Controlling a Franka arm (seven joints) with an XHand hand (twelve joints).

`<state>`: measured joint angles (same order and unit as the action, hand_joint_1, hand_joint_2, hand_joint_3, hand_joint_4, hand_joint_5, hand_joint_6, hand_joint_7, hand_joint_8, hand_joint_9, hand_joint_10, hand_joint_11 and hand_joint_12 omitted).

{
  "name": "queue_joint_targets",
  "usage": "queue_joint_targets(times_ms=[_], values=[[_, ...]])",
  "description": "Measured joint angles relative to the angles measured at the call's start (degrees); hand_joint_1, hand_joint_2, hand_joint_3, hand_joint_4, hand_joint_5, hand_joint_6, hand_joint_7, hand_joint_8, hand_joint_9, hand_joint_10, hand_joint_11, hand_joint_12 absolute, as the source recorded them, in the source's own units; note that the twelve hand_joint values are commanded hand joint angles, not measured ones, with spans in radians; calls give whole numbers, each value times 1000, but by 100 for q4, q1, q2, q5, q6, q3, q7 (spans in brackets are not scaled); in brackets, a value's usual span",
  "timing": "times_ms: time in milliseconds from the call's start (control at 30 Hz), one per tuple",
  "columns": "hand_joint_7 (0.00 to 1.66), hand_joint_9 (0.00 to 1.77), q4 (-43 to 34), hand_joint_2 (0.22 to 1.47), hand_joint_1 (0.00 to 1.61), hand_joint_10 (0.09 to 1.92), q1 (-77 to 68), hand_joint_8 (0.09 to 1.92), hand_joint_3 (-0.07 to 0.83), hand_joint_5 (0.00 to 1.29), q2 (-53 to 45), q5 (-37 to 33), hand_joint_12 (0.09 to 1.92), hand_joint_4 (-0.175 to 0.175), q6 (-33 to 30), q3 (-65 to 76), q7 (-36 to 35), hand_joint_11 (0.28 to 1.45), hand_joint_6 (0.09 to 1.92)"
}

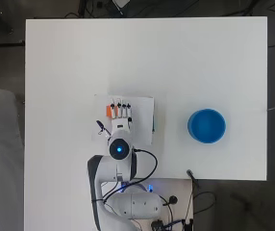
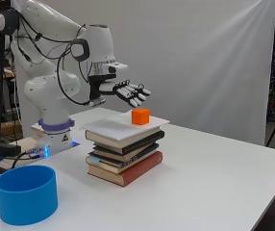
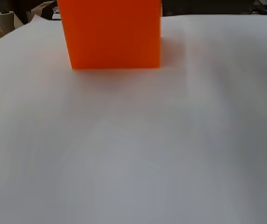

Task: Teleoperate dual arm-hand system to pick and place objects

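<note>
The task's thing is a small orange cube (image 2: 140, 116) with flat, plain faces and sharp edges, bright against everything pale around it. It sits on a white sheet (image 2: 120, 126) that caps a stack of books (image 2: 124, 154), and the stack stands on the white desk (image 2: 209, 183) near the edge where the arm is fixed, toward the middle of that edge. In the wrist view the cube (image 3: 110, 32) fills the upper part of the picture, its top cut off by the frame, resting flat on the white sheet (image 3: 138, 149).

The hand (image 2: 131, 93) hovers above the cube without touching it, its fingers (image 2: 142, 91) stretched out and relaxed, holding nothing. From overhead the hand (image 1: 120, 118) covers most of the cube (image 1: 108, 111), so only an orange sliver shows beside the fingers (image 1: 119, 108).

A blue round bowl (image 1: 206, 125) stands well apart from the stack, closer to one side edge of the desk. In the side view the bowl (image 2: 26, 194) shows its plain wall; part of its inside is visible there.
</note>
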<state>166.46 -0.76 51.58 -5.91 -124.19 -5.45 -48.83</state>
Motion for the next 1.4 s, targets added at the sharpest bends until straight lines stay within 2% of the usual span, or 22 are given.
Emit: queue_joint_targets(times_ms=[200, 267, 300, 333, 367, 400, 433, 467, 500, 633, 867, 1033, 1167, 1233, 1333, 1400], values=[[377, 525, 214, 1000, 71, 87, -14, 87, 10, 255, -282, -172, 87, 21, 0, -2, -190, 542, 87], [402, 548, 193, 1005, 138, 87, 1, 87, 7, 259, -490, -174, 87, 22, -36, -36, -37, 546, 87], [493, 615, 148, 1023, 202, 87, 5, 87, 5, 339, -602, -192, 87, 37, -44, -40, 33, 581, 87], [596, 753, 52, 1081, 620, 429, 7, 510, -2, 527, -731, -214, 87, 1, -42, -34, 66, 707, 407], [723, 923, -95, 1129, 833, 1019, 1, 1060, -2, 675, -870, -259, 620, 14, -15, -10, 35, 802, 758], [877, 1126, -283, 1150, 921, 1438, -8, 1466, -1, 773, -998, -352, 1134, 74, 57, 47, -70, 904, 952], [983, 1264, -455, 1159, 956, 1679, -17, 1701, -1, 828, -1082, -457, 1465, 121, 134, 104, -199, 963, 1050], [1042, 1338, -627, 1163, 969, 1805, -28, 1825, 0, 855, -1124, -553, 1645, 148, 182, 150, -332, 987, 1099], [1069, 1373, -763, 1166, 972, 1867, -39, 1887, 0, 865, -1139, -609, 1735, 162, 184, 171, -446, 995, 1125], [1126, 1443, -985, 1171, 968, 1919, -55, 1920, 1, 866, -1104, -556, 1822, 175, 147, 171, -580, 1050, 1154], [1230, 1551, -1797, 1206, 932, 1920, 73, 1920, 4, 795, -872, 174, 1837, 175, 919, 446, -397, 1175, 1255], [1226, 1539, -2337, 1220, 920, 1877, 308, 1791, 0, 772, -788, 1016, 1839, 175, 1392, 844, 114, 1180, 1290], [1251, 1553, -2543, 1211, 931, 1858, 520, 1756, -1, 791, -603, 1703, 1830, 175, 1606, 1482, 10, 1193, 1263], [1279, 1565, -2567, 1205, 938, 1857, 615, 1757, -1, 803, -525, 1956, 1826, 175, 1623, 1781, -91, 1204, 1246], [1311, 1544, -2558, 1198, 945, 1871, 856, 1841, -1, 817, -282, 2400, 1837, 175, 1725, 2265, -212, 1129, 1227], [1336, 1560, -2553, 1189, 953, 1895, 989, 1882, -1, 833, -129, 2705, 1841, 175, 1739, 2570, -188, 1152, 1204]])
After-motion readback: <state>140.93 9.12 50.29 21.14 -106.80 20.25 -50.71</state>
